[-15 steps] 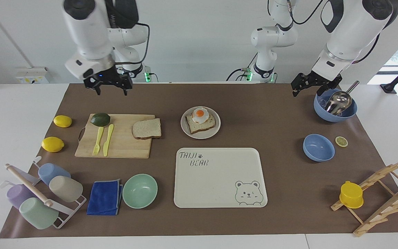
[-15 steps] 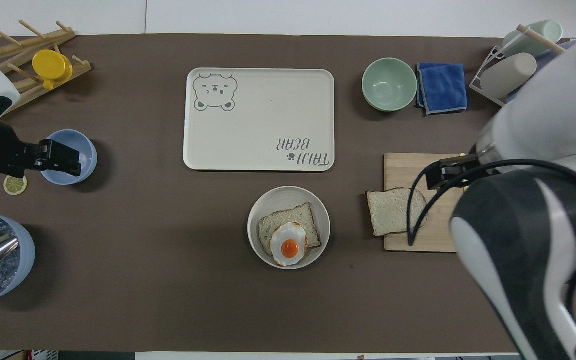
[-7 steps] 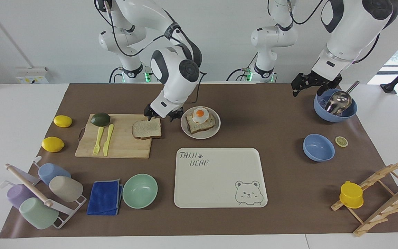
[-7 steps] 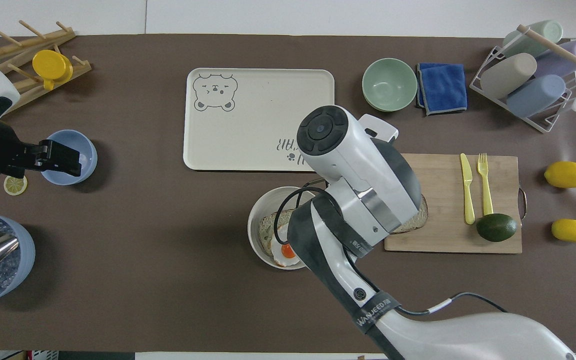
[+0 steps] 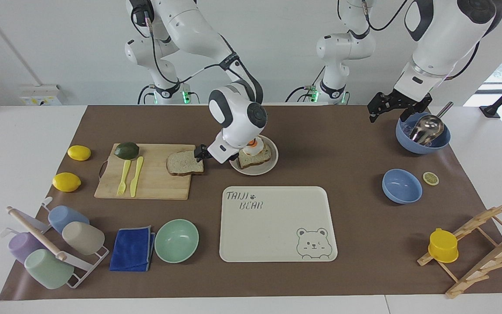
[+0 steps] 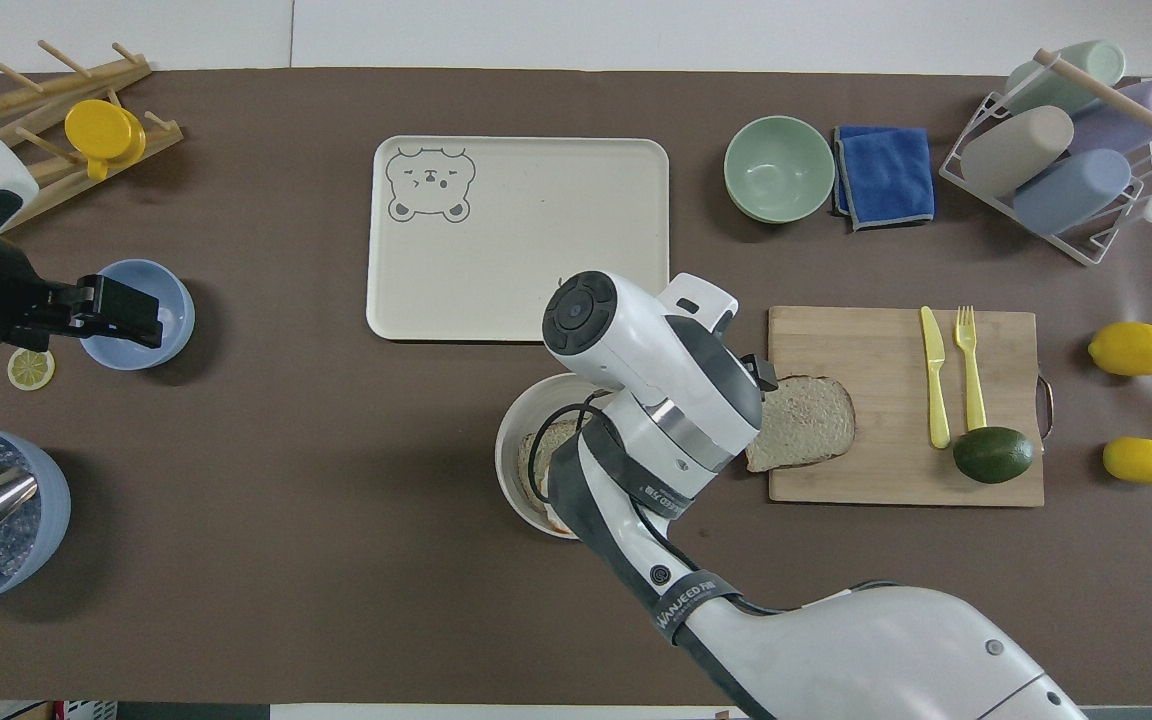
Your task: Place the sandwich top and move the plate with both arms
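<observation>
Clock frame: read from the robots' end of the desk, with 12 pointing away from them and 3 toward the right arm's end.
Sandwich top [image 5: 184, 162]: plain tan bread slice with a brown crust, lying flat on the pale wooden cutting board [image 5: 155, 183], at that board's 9 o'clock end.
Plate [image 5: 257, 171]: small round grey-beige plate on the brown desk mat, just beside the board at its 9 o'clock, carrying a bread slice topped with a fried egg [image 5: 257, 157].
Right tool [image 5: 199, 153]: black, low at the 9 o'clock edge of the sandwich top, in the narrow gap between slice and plate. Contact with the crust looks likely but cannot be confirmed, and the width of its opening cannot be told.
Key relation: sandwich top at 3 o'clock from the right tool, plate at 9 o'clock from it. Slice nearly square, a little longer along the 3-to-9 line, with its rounded end toward 3 and its straight end toward the tool.
Nearer arm: the right one by far, with its wrist leaning over the plate.
Left tool [image 5: 392, 109]: waiting in the air at the left arm's end, by the small, empty light blue bowl. Fully open.
Step in hand: probably taking hold of the straight end, then a short carry toward 9 o'clock onto the egg.
Risk: a thin, floppy slice gripped at one edge may droop or land askew.
</observation>
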Tool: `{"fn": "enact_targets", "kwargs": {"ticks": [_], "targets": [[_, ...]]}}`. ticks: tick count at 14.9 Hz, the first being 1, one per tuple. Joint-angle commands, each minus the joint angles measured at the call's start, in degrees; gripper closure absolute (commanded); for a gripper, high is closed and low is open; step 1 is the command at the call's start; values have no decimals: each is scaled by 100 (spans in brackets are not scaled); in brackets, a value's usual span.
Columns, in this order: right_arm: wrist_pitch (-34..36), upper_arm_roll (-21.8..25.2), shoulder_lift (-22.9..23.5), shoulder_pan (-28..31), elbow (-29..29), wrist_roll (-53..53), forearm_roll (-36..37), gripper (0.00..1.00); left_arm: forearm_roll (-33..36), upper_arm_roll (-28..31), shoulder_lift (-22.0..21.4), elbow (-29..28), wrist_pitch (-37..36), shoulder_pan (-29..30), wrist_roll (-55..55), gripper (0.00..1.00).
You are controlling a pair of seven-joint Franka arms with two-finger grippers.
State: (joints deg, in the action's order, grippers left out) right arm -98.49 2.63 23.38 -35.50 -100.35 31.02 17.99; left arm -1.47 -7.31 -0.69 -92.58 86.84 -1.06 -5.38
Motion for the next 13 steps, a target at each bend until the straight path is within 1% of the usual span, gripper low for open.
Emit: {"fn": "enact_targets", "kwargs": {"ticks": [1,4,5,6,10,13], "targets": [[-293,-52,-342,87,-625,124,336,0,112,11,-107,-93,87,18,37,0],[-390,-52,-404,96,-836,124,469,0,112,11,-107,-93,96,44,46,0],[-408,-52,-439,131,-924,124,469,1,112,2,-99,-85,96,44,37,0],[-469,-52,-465,166,-1003,124,477,5,112,2,-107,-85,131,44,37,0],[-505,-52,-474,184,-1056,115,477,13,112,2,-98,-85,184,44,46,0],[-522,-52,-474,202,-1065,115,477,22,112,2,-98,-93,263,44,46,0]]}}
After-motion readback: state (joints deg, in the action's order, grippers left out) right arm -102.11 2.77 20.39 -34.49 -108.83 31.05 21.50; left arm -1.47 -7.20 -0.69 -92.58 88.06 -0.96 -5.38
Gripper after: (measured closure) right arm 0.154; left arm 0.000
